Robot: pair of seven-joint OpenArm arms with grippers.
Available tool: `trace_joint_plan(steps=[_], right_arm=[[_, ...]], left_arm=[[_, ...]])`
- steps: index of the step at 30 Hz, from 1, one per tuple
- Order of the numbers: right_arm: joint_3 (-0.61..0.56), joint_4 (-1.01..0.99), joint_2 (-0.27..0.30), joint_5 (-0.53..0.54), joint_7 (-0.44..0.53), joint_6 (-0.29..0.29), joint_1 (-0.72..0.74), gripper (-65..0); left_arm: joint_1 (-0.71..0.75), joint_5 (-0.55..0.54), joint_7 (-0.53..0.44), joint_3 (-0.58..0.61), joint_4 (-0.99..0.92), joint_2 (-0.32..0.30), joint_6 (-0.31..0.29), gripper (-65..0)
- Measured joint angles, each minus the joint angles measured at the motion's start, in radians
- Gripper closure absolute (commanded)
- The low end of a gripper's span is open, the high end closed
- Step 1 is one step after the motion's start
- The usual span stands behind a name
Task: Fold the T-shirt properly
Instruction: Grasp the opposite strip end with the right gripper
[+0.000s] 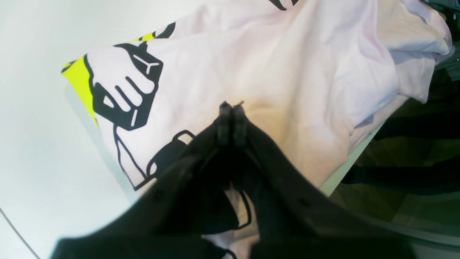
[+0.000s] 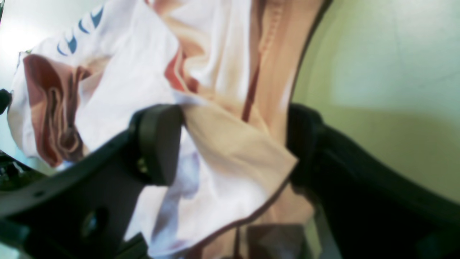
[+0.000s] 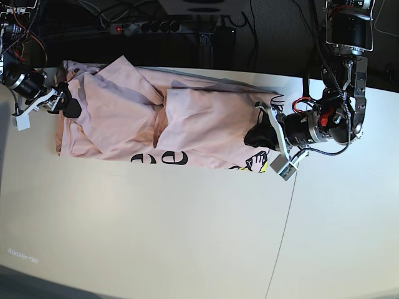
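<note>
T-shirt (image 3: 187,124): pale pink, partly folded into a long band on the white tabletop (image 3: 187,237), close to the far edge. Long axis parallel to that far edge, spanning nearly from one arm to the other; black lettering along the near edge, yellow-and-black graphic at the end beside the left hand. Which end carries the neck: cannot tell.

Left hand (image 1: 231,108): clenched, tips pressed together over the cloth beside the graphic; no fabric visibly pinched between them.

Right hand (image 2: 230,144): spread wide, a loose flap of cloth lying between the two fingers (image 2: 158,144), not clamped.

Likely risks, largest first: band dragged toward or over the far edge if either end is pulled without the other pinned; layered folds at mid-length slipping apart, since wrinkled and uneven; flap between the spread fingers caught singly on closing, lifting one layer rather than the stack.
</note>
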Motion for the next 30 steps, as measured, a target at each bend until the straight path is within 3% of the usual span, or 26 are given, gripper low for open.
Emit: trace_joint_plan(steps=[9, 20, 30], right_arm=[[-0.010, -0.003, 0.002, -0.039, 0.031, 0.000, 0.003, -44.5], [-0.257, -0.142, 0.016, -0.012, 0.076, -0.001, 0.128, -44.3], [-0.271, -0.142, 0.043, 0.005, 0.070, 0.003, 0.102, -44.3]], left_arm=[[0.000, 0.000, 0.000, 0.000, 0.000, 0.000, 0.000, 0.0], [0.000, -0.005, 0.000, 0.000, 0.000, 0.000, 0.000, 0.0], [0.000, -0.011, 0.017, -0.094, 0.000, 0.000, 0.000, 0.0]])
